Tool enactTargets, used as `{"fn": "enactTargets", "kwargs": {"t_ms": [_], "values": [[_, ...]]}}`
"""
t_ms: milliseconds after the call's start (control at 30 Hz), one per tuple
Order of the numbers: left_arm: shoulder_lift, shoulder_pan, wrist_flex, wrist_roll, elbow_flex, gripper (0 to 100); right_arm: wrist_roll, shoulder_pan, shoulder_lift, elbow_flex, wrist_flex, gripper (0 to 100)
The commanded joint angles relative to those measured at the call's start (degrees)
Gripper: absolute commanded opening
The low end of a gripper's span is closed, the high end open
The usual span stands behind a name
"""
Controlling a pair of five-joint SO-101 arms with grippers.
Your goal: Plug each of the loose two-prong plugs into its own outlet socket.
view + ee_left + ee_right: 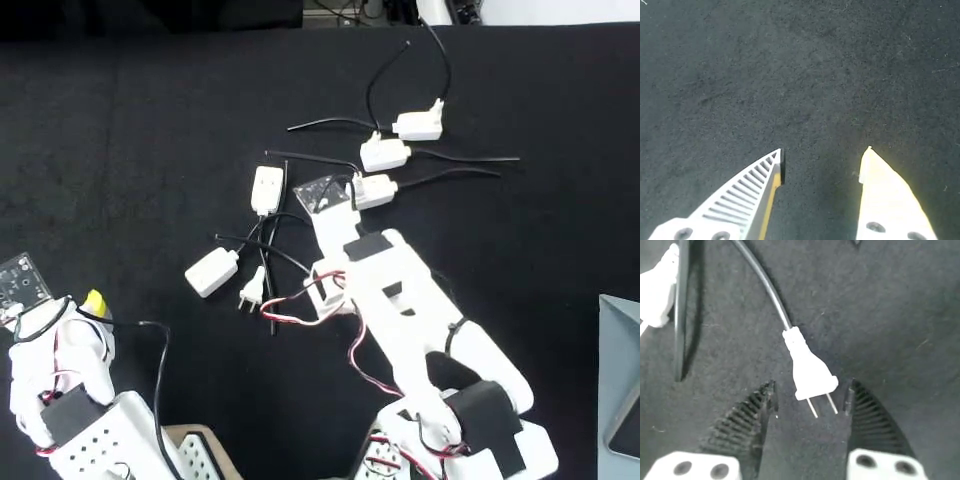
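Observation:
A white two-prong plug [810, 372] on a black cord lies on the black cloth with its prongs towards the wrist camera. My right gripper [810, 397] is open, a dark finger [757, 412] on each side of the prongs, not touching them. From above, the right gripper [335, 192] sits mid-table among white plugs [384, 153] and socket blocks [267, 188] with short black cords. Another socket block [212, 270] and a small loose plug [252, 290] lie to its left. My left gripper [822, 155] is open over bare cloth, at the table's near left [55, 295].
A third white plug [417, 125] with a curling cord lies farther back. A grey box [622, 375] stands at the right edge. The right arm's red and white wires [300, 310] hang close to the loose cords.

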Motion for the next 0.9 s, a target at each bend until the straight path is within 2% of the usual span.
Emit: {"fn": "enactTargets", "kwargs": {"t_ms": [0,233,433,600,767,867], "values": [[-0.4,0.7,-1.1,-0.8,-0.3,26,0.1,0.1,0.0,-4.7,0.1,19.8],[-0.4,0.7,-1.1,-0.8,-0.3,26,7.8,3.8,0.1,-4.7,0.0,19.8],[-0.4,0.7,-1.1,-0.9,-0.3,26,8.1,3.6,3.7,-5.1,-0.5,19.8],[-0.4,0.7,-1.0,-0.9,-0.3,26,8.0,3.5,10.0,-5.4,-5.5,19.5],[-0.4,0.7,-1.0,-0.9,-0.3,26,7.8,3.4,10.9,-9.5,-2.9,11.0],[-0.4,0.7,-1.1,-0.9,-0.3,26,7.8,2.5,11.0,-11.9,-0.4,10.8]]}}
